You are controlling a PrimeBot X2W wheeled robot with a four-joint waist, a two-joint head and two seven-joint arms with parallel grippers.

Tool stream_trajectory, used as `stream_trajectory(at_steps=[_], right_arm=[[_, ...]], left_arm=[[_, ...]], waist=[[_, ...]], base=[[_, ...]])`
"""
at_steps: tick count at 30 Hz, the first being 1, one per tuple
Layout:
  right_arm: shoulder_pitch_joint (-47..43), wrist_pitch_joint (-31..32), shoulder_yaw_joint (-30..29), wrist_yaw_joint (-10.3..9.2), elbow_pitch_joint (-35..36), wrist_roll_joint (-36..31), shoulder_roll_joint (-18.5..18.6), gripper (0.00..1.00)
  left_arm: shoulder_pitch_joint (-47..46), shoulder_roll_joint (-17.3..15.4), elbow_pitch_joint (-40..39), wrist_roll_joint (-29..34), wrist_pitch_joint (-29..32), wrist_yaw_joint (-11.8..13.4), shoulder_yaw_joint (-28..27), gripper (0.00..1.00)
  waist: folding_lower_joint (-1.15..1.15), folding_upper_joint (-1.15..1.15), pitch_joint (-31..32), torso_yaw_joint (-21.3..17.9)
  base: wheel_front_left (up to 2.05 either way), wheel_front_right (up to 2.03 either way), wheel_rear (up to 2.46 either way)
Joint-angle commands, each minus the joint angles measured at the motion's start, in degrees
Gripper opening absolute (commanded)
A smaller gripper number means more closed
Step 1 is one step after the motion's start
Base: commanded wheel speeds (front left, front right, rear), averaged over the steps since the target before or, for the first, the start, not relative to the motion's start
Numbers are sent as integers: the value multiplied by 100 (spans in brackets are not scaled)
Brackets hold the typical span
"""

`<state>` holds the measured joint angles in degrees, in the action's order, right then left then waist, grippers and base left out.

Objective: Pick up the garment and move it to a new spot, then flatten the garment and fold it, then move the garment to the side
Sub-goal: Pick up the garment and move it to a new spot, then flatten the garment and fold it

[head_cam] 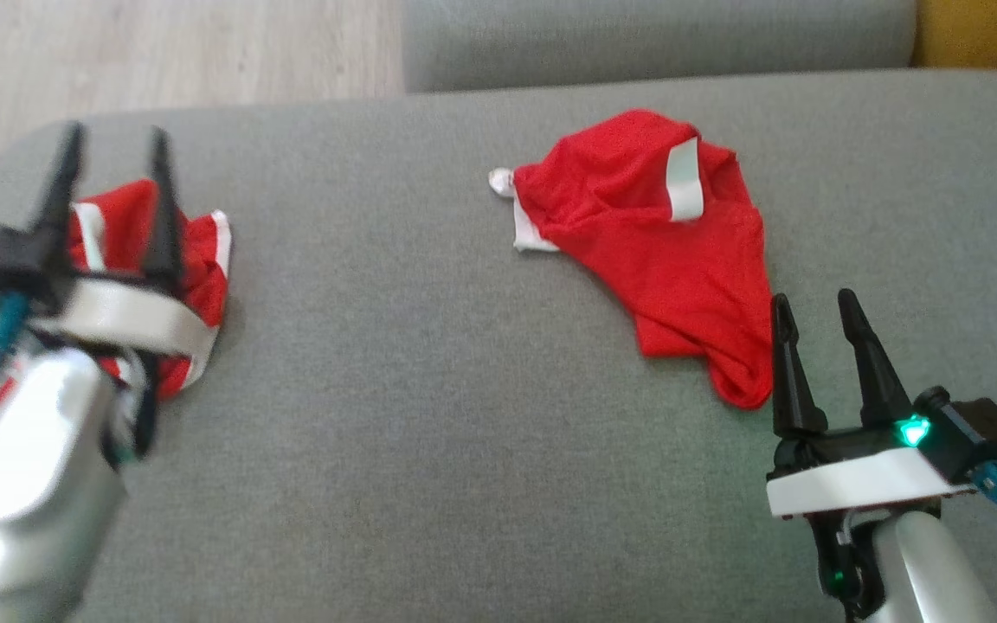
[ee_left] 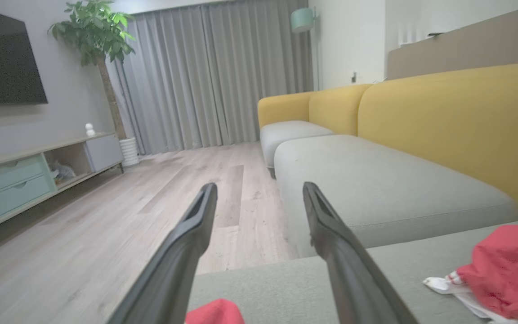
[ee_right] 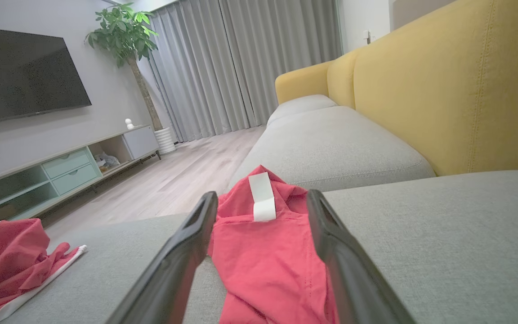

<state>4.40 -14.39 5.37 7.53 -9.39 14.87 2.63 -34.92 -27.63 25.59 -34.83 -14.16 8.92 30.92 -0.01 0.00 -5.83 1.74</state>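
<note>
The right gripper (head_cam: pixel 813 301) is held empty, fingers apart, just beside the crumpled red garment (head_cam: pixel 672 260) on the grey cushion (head_cam: pixel 429 389); soft, light, limp cloth is likely best pinched at a bunched edge

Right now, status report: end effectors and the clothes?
Left end effector open, over crumpled red garment. Right end effector open, empty, near second red garment. No obstruction seen.

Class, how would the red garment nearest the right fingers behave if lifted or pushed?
Probably floppy: the garment lies crumpled in soft folds on the cushion, so it should sag from any pinch. Likely light, since it looks like thin cloth. A push would probably bunch it, not slide it whole.
</note>
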Motion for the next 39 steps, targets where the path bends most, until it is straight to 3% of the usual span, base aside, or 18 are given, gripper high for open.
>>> stream_trajectory(at_steps=[1, 10, 17, 29, 39], right_arm=[[72, -61, 122, -4, 200, -15, 25, 100], [-132, -61, -93, -4, 242, 9, 25, 100], [-332, -61, -147, -4, 285, 20, 25, 100], [-114, -61, -242, -4, 252, -381, 25, 100], [1319, 316, -401, -4, -611, -990, 25, 100]], left_arm=[[74, -180, -381, 68, -50, 73, -160, 100], [1118, 119, -1427, 220, -68, 426, 199, 100], [1842, 452, -1611, 574, -82, 573, 349, 100], [2038, 916, -1569, 1159, -83, 258, -41, 100], [1735, 1302, -1511, 1355, -84, -81, -195, 100]], waist=[[1, 0, 210, 52], [1, 0, 496, 105], [1, 0, 496, 124], [1, 0, 273, 198], [1, 0, -462, 564]], base=[[0, 0, 0], [0, 0, 0], [0, 0, 0], [0, 0, 0], [0, 0, 0]])
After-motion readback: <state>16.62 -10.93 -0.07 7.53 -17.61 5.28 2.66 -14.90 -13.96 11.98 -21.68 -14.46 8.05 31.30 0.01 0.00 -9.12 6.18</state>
